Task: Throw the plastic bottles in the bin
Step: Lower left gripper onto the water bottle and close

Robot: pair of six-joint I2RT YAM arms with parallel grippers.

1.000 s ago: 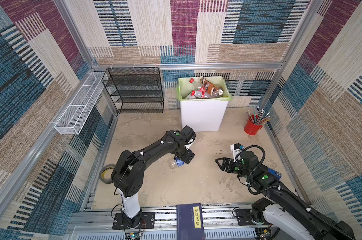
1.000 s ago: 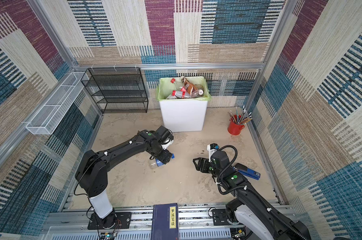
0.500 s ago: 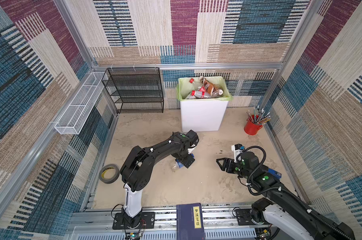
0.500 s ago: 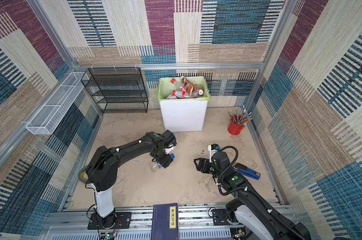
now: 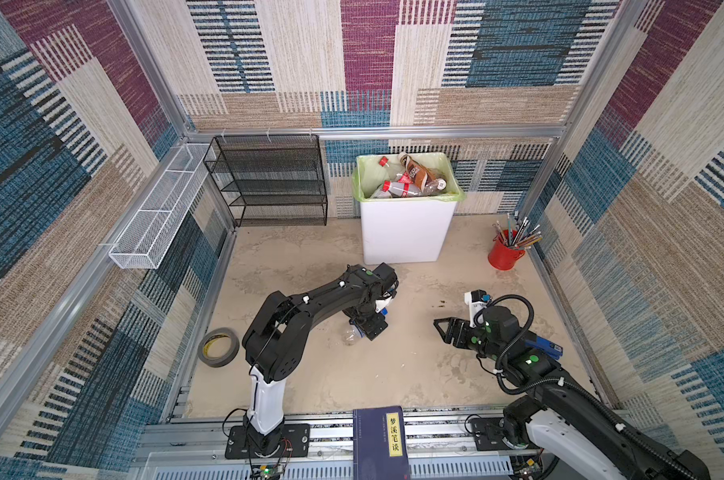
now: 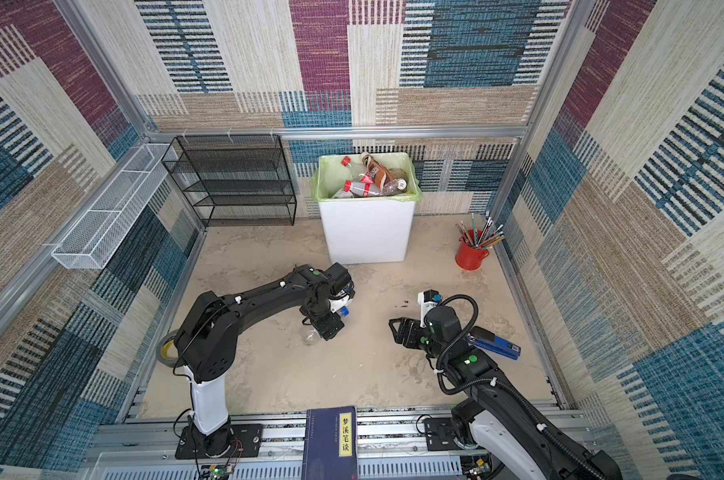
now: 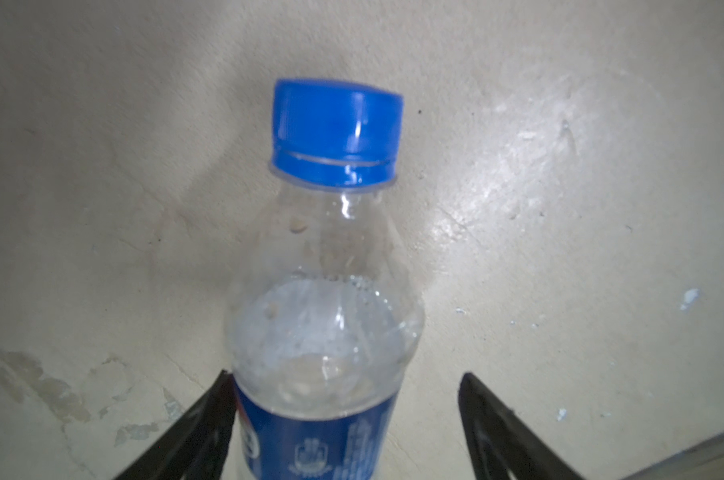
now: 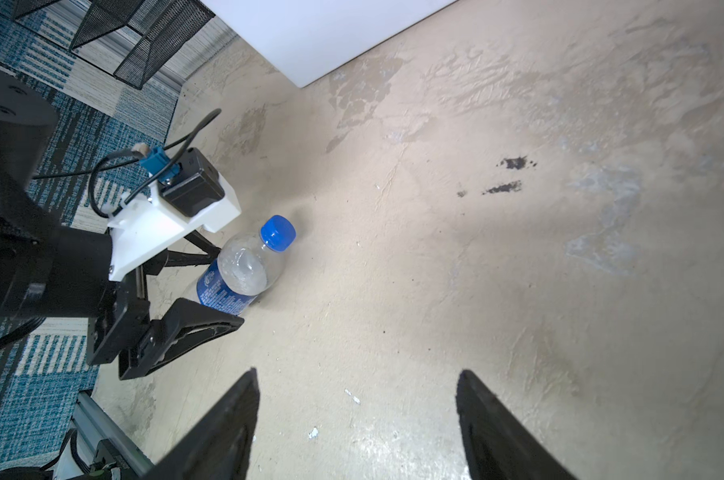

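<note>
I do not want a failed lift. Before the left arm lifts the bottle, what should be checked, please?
1. Left gripper astride the blue-capped bottle: ok.
2. Grip closed: not ok; one finger stands apart from it.
3. Right gripper open, empty, away from it: ok.
4. Room in the bin: cannot tell; bottles inside reach near its rim.
</note>
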